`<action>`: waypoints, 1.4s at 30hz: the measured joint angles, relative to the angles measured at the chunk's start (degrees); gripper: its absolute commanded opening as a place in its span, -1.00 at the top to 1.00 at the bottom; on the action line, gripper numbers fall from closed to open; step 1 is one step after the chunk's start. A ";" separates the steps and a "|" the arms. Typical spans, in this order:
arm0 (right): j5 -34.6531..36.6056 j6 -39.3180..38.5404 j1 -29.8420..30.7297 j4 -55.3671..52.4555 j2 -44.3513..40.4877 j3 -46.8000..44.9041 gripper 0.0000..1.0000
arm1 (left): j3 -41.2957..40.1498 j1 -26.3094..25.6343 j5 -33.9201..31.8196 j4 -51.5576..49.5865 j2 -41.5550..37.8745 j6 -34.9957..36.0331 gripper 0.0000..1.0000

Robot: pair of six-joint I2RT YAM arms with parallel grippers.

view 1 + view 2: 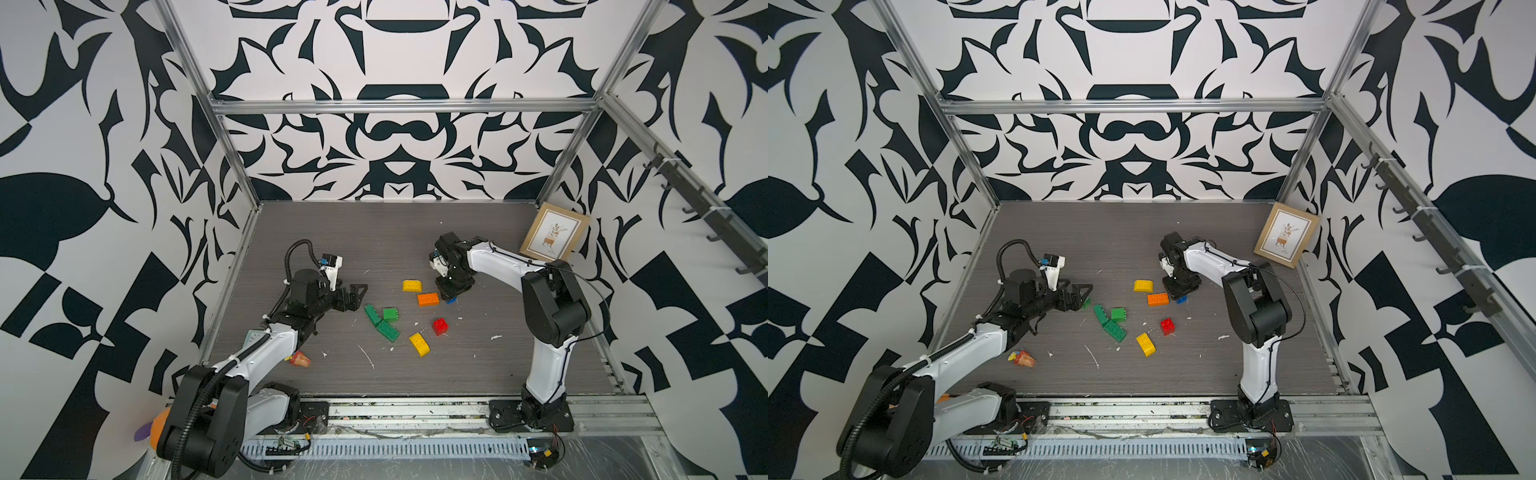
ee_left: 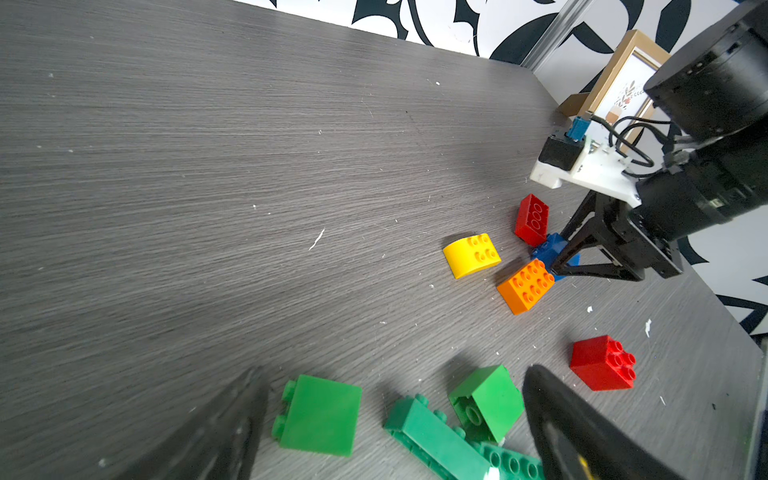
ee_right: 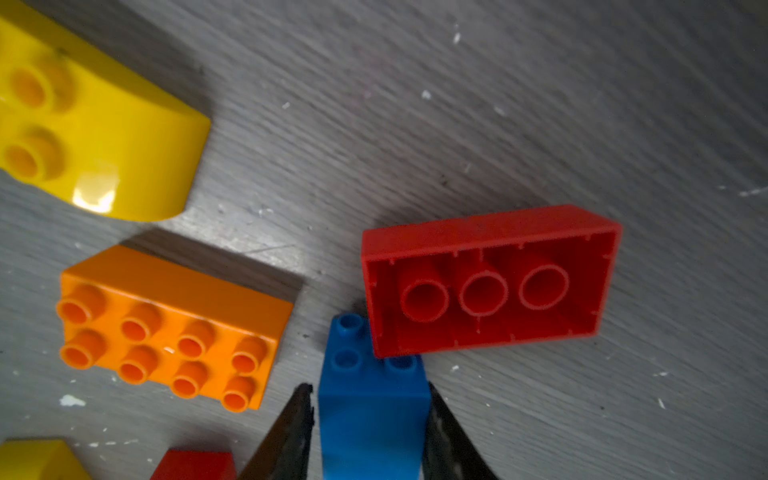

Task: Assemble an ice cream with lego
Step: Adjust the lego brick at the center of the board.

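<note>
Lego bricks lie loose mid-table. My right gripper (image 3: 369,390) points down, its jaws closing on the sides of a blue brick (image 3: 374,419), also blue brick (image 1: 451,300). A red brick (image 3: 490,282) leans on the blue one, hollow side showing. Beside them lie an orange brick (image 1: 428,299) and a yellow dome brick (image 1: 412,285). Nearer the front sit a small red brick (image 1: 440,326) and a second yellow brick (image 1: 419,344). My left gripper (image 2: 397,370) is open and empty, low over the table. A green square brick (image 2: 320,415) and a long green brick (image 2: 432,436) lie just before its jaws.
A framed picture (image 1: 555,231) leans on the right wall at the back. A crumpled orange-red wrapper (image 1: 300,359) lies by my left arm. An orange plush toy (image 1: 160,424) sits off the table's front left corner. White crumbs dot the table.
</note>
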 measured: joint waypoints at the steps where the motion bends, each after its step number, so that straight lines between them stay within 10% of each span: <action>1: 0.13 0.20 -0.02 0.59 -0.26 -0.24 0.44 | 0.00 0.00 0.02 0.00 0.07 0.00 -0.99; 10: 3.02 6.67 -0.11 29.62 -27.21 -33.22 0.93 | 0.00 0.00 0.04 0.07 0.15 0.00 -0.98; 14: 4.72 9.22 -0.07 49.92 -35.12 -48.43 0.85 | 0.00 0.00 0.04 0.07 0.90 -0.04 -0.98; 28: 9.07 10.01 2.45 97.09 -18.62 -58.97 0.84 | 0.00 -0.04 1.05 1.38 2.23 0.00 -0.98; 42: 17.44 10.38 7.98 108.63 -13.88 -61.92 0.57 | -0.02 -0.24 1.55 1.84 2.91 -0.04 -0.98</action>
